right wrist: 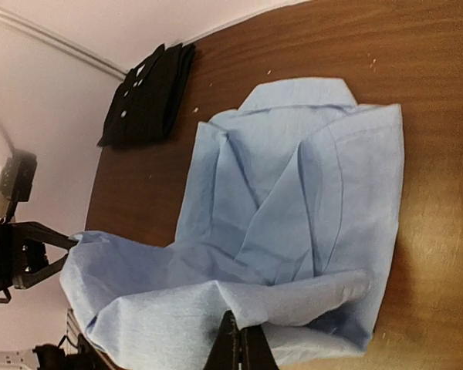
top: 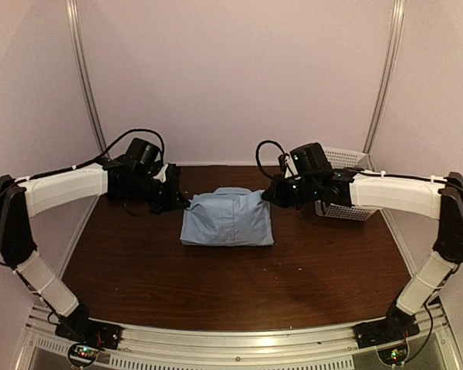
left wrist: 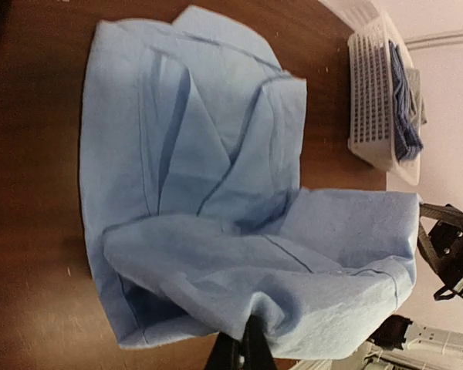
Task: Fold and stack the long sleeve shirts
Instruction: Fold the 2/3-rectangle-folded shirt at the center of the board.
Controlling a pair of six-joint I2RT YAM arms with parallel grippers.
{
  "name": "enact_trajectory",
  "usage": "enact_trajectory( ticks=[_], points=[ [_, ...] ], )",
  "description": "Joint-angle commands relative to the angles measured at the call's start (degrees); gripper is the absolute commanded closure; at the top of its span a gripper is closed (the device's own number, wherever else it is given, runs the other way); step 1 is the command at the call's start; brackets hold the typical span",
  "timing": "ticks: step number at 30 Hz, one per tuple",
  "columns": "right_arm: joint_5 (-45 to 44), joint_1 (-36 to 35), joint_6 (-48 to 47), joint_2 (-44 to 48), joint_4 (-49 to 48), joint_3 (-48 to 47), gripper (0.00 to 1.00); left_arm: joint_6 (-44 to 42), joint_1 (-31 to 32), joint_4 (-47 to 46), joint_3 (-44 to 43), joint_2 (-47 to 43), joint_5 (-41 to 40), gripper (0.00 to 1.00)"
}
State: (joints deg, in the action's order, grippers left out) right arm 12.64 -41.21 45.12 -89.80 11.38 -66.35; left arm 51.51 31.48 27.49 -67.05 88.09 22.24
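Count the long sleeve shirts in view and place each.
2. The light blue shirt lies in the middle of the table, one edge lifted. The black shirt lies folded to its left. Cloth in the basket may hide more.

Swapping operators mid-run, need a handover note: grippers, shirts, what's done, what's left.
Left gripper: shut on the lifted edge of the light blue shirt.
Right gripper: shut on the same edge, at the other corner.
Light blue shirt: mid-table, sleeves folded in, collar end flat.
Black shirt: folded, at the table's edge.
Left to do: probably lay this fold over, then stack the two shirts.
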Motion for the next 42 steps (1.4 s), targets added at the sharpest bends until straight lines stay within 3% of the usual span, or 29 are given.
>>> enact_trajectory(
  ticks=[1,7,11,14,17,22,25,32,42],
  points=[
    [6.7,8.22,-5.95,-16.78,-0.29,-13.96,1.0,-7.82,-9.33,-6.73,-12.34,16.66,9.79,1.0],
    [8.21,14.14,-7.1,-41.27,4.69,-37.62,1.0,-9.81,-14.24,-9.36,-34.74,41.62,15.39,1.0],
    [6.7,14.84,-9.19,-48.56,8.52,-45.35,1.0,-9.98,-14.04,-7.49,-44.71,50.53,16.96,1.0],
    [5.97,14.28,-11.15,-48.72,9.7,-44.19,1.0,-10.17,-12.84,-8.34,-39.38,48.64,15.84,1.0],
    [3.86,12.57,-13.42,-45.52,9.25,-39.25,1.0,-7.06,-11.86,-15.95,-24.73,40.61,15.04,1.0],
    [-0.72,9.29,-15.71,-35.65,7.89,-29.62,1.0,-3.58,-8.35,-22.35,-5.42,24.57,8.93,1.0],
    [-2.21,7.93,-15.38,-29.12,6.49,-22.43,1.0,-2.3,-6.26,-23.6,0.64,18.56,6.41,1.0],
    [-4.25,7.29,-13.27,-16.92,2.02,-7.78,1.0,-2.09,-4.2,-23.66,2.68,15.88,5.53,1.0],
    [-7.49,10.43,-11.24,-14.4,-1.2,1.41,1.0,-5.45,-4.24,-19.94,-9.11,27.26,7.14,1.0]
  ],
)
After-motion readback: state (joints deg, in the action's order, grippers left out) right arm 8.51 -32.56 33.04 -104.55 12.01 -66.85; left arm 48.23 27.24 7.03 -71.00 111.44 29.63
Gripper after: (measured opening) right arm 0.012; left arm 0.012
